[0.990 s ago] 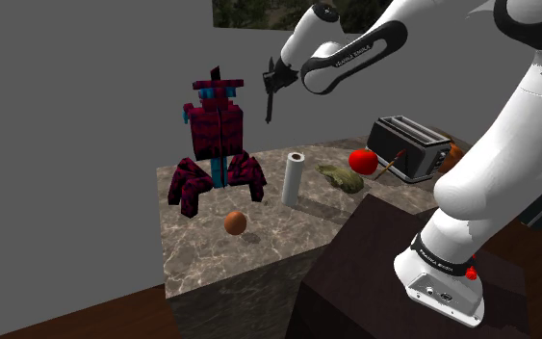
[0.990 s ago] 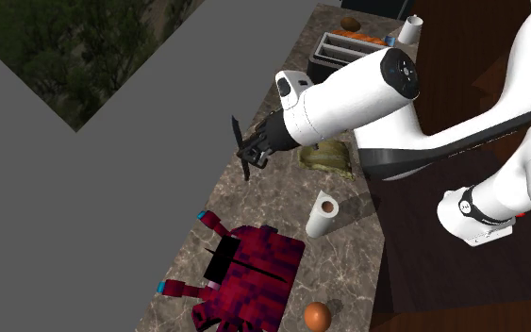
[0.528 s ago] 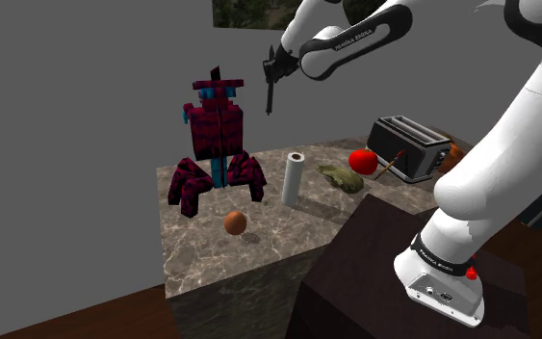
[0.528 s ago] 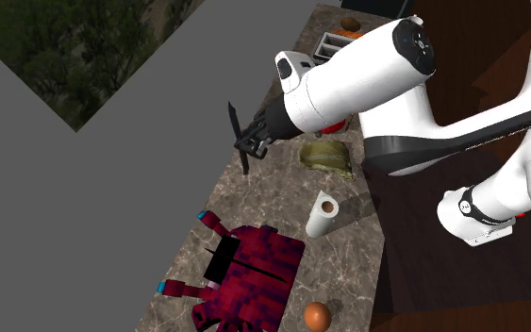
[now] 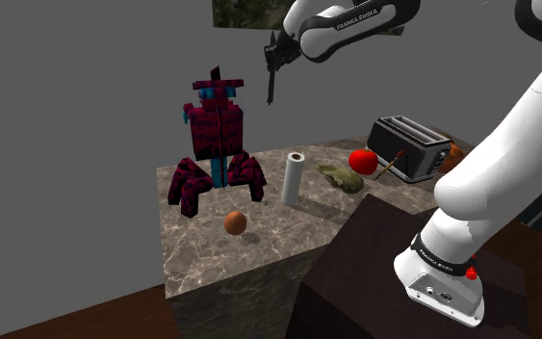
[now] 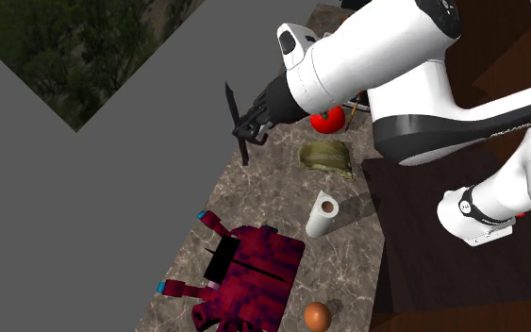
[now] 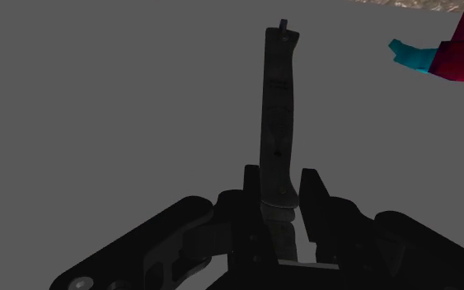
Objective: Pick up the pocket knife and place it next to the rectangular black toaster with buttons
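Note:
My black gripper (image 5: 274, 56) is raised high above the marble counter (image 5: 201, 250), shut on a slim dark pocket knife (image 5: 270, 89) that hangs down from its fingers. In the second exterior view the gripper (image 6: 251, 123) clasps the knife (image 6: 231, 102) above the counter's far edge. In the wrist view the knife (image 7: 276, 123) juts out from between the two fingers (image 7: 279, 194) against the grey wall. The black toaster (image 5: 409, 146) with slots on top stands at the counter's right end in the shoulder view, well away from the gripper.
A red-and-blue blocky figure (image 5: 216, 144), a white paper roll (image 5: 293, 177), an olive lump (image 5: 342, 177), a red apple (image 5: 362, 160) and a brown egg (image 5: 235, 222) stand on the counter. The dark stand (image 5: 374, 279) is at the lower right.
The arm has lifted the gripper and the held knife higher above the counter. The things on the counter have not moved.

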{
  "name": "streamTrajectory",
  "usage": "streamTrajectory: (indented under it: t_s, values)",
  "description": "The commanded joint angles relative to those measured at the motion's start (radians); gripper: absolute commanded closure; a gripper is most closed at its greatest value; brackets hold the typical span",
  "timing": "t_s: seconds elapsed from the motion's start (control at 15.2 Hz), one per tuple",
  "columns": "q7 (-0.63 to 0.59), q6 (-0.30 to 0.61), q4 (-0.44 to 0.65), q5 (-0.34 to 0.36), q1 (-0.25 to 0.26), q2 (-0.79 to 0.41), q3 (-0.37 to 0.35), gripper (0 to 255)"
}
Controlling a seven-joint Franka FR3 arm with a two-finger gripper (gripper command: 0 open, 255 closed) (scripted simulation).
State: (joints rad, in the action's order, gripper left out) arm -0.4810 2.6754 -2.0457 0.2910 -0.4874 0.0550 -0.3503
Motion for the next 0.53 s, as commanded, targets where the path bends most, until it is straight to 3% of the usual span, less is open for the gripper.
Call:
streamTrajectory:
  t_s: [0.0,0.46]
  values:
    - [0.046,0.003,-0.029,-0.043,-0.004,0.033,0.013,255]
    - [0.323,0.047,-0.24,-0.263,0.023,0.222,0.159,255]
